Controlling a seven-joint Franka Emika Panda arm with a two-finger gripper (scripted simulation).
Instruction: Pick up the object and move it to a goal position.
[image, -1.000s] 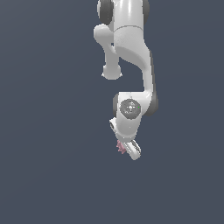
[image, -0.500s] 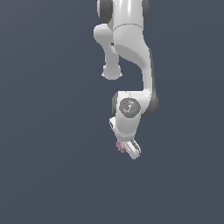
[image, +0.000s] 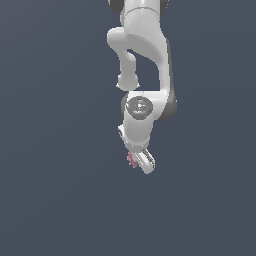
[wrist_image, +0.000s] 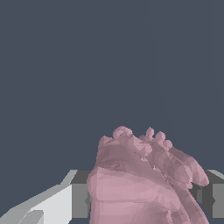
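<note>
A plain, flat, dark slate-blue surface (image: 55, 200) fills the whole exterior view from edge to edge, without seams, markings or visible borders. Whether anything rests directly on it cannot be told from either view.

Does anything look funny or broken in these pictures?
Nothing looks broken or spilled. The pink lumpy object sits between the fingers of the gripper, and in the exterior view it pokes out on the left side of the gripper. Its bumpy, spiky edge is just its shape. Nothing else shows around it but plain dark background.
</note>
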